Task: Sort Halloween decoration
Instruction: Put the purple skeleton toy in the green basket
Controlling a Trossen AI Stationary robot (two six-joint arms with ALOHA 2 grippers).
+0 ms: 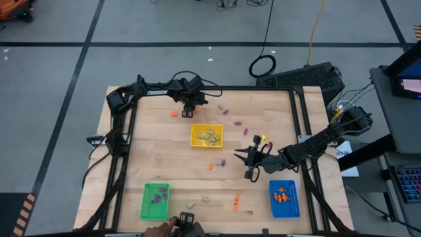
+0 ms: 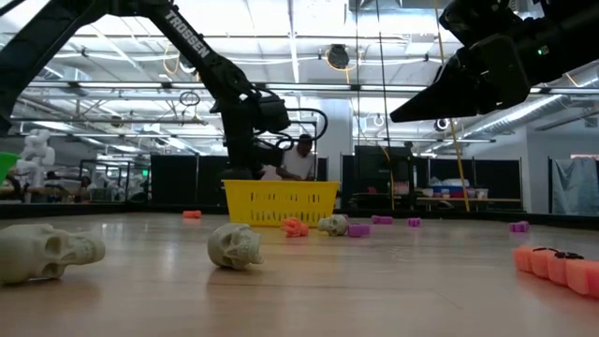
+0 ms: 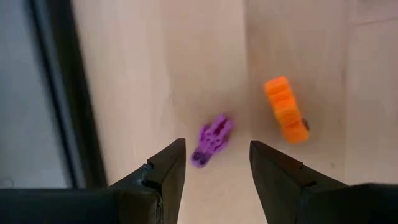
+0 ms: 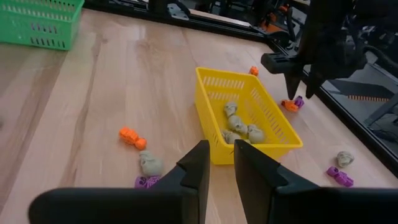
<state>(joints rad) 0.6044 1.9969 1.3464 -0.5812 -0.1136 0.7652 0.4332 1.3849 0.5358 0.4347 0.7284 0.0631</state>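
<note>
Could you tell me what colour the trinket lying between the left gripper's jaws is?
Purple trinket; the left wrist view shows it best.

I see pale skulls [image 1: 209, 136] piled in the yellow tray at table centre, purple trinkets [image 1: 157, 195] in the green tray at 7 o'clock, orange trinkets [image 1: 281, 195] in the blue tray at 5 o'clock; others lie scattered loose.

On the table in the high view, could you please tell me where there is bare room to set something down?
Bare wood lies along the left side, between the yellow tray and the green tray. Around the yellow tray and the right claw trinkets are scattered, so it is crowded. The strip between the green and blue tray holds a few pieces too.
</note>
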